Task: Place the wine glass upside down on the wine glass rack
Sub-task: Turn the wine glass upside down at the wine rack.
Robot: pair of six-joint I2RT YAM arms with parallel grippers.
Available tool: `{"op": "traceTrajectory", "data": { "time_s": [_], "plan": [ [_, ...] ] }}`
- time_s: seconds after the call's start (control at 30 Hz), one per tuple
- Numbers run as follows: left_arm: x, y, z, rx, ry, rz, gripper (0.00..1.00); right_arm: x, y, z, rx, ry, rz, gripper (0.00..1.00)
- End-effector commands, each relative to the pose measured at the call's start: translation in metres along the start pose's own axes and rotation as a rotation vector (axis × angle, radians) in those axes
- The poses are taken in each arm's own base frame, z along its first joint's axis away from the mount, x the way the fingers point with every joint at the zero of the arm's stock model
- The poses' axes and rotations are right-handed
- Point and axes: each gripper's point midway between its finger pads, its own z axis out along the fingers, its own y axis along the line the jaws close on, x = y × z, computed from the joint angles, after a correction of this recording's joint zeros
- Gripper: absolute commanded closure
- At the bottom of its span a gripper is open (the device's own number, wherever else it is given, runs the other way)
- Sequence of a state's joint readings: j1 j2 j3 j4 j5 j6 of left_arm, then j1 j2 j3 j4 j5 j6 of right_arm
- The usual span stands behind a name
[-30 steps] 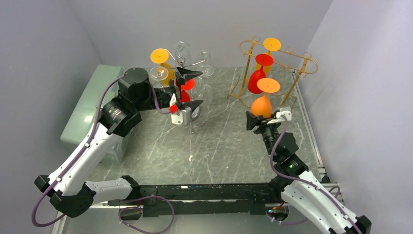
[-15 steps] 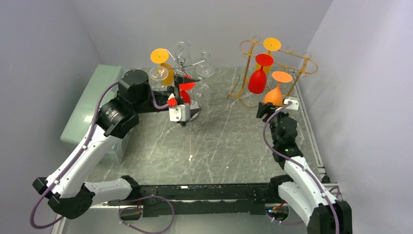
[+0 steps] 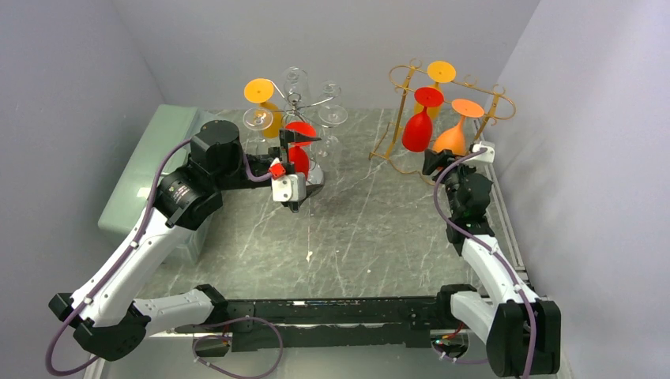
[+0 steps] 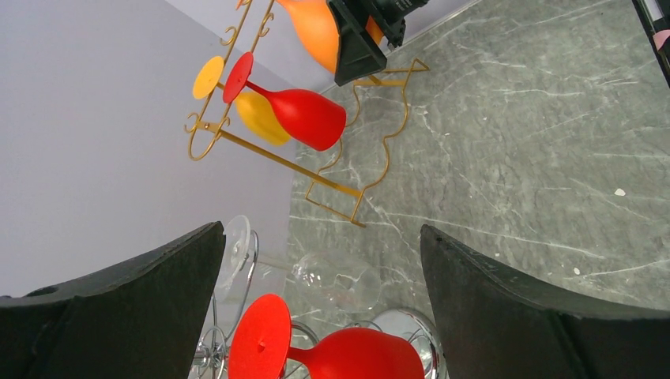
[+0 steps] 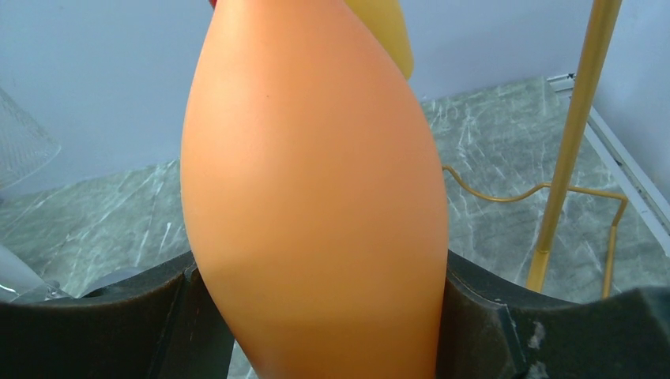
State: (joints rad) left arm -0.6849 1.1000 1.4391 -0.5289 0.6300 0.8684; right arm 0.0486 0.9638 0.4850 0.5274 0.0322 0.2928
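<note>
Pointing foot-up, axis near vertical beside the rack (image 5: 578, 118), the orange wine glass (image 5: 316, 197) has its bowl clamped between jaws of the right gripper (image 5: 316, 320).

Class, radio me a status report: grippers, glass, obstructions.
Right gripper shut on orange glass, inverted at gold rack. Left gripper open. Hung red glass close alongside.

A lab test cell: bare grey walls (image 3: 332, 35) enclosing a marble-patterned table (image 3: 371, 229).
</note>
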Motion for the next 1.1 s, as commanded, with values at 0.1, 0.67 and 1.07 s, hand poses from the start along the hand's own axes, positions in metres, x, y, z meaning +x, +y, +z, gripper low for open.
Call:
{"op": "traceTrajectory", "data": {
  "time_s": [0.1,0.67,1.07],
  "plan": [
    [-0.013,0.003,-0.006,-0.014,-0.026,-0.001,0.00,-0.035,0.015,0.015,-0.083,-0.084,0.029,0.36],
    [-0.012,0.003,-0.004,-0.016,-0.033,0.009,0.01,-0.018,0.008,0.030,-0.067,-0.028,0.026,0.37],
    [-0.012,0.003,-0.004,-0.018,-0.034,0.010,0.01,-0.003,-0.010,0.036,-0.025,-0.006,0.054,0.37]
  ]
}}
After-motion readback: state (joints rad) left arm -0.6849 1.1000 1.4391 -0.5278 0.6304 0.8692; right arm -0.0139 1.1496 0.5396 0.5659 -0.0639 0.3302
